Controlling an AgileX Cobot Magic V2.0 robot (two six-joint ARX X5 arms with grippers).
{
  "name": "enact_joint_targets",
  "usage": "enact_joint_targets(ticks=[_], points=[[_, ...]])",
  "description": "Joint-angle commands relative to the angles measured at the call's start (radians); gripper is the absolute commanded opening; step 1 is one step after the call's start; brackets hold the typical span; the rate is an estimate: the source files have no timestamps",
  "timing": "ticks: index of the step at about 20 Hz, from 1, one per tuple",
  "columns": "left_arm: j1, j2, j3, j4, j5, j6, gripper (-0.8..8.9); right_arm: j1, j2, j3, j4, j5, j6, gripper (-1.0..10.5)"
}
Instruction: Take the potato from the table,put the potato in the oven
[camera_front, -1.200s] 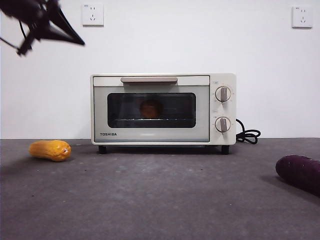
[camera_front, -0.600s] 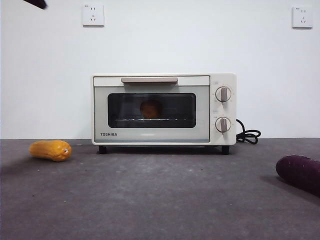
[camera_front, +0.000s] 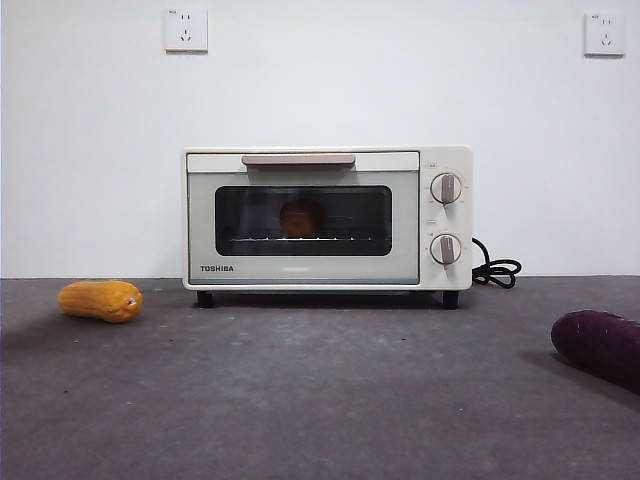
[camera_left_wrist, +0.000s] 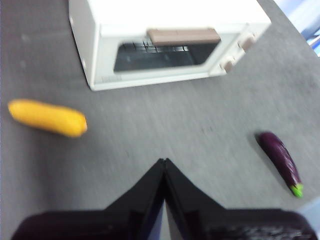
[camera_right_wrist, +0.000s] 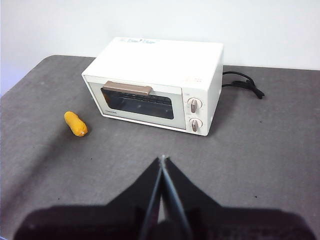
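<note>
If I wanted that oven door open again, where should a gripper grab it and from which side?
Grip the beige bar handle along the top edge of the oven door. It runs horizontally and stands proud of the door, so probably come from the front, one jaw above and one below. The potato sits behind the glass.

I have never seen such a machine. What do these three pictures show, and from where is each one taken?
This is a robot with two arms at a table. One picture looks level across the table. The other two come from cameras on the wrists, so the black fingers at the bottom are the left gripper and right gripper. Both are shut and hold nothing. The oven has its door closed, and the potato sits inside behind the glass. A yellow vegetable and a purple vegetable lie on the table.
</note>
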Motion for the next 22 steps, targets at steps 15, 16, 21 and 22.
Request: enact_joint_targets(ticks=[15, 16, 21, 22], points=[[0.002, -0.032, -0.004, 0.025, -0.191, 0.223, -0.04, 0.002, 0.005, -0.005, -0.021, 0.003, -0.006, 0.0], [0.002, -0.045, -0.010, 0.069, -0.183, 0.275, -0.04, 0.002, 0.005, -0.005, -0.021, 0.003, -0.006, 0.0], [0.002, -0.186, -0.187, 0.357, -0.183, 0.290, -0.04, 0.002, 0.005, -0.005, -0.021, 0.004, -0.006, 0.0], [0.002, -0.230, -0.262, 0.434, -0.183, 0.291, -0.04, 0.002, 0.005, -0.005, -0.021, 0.004, -0.006, 0.0]])
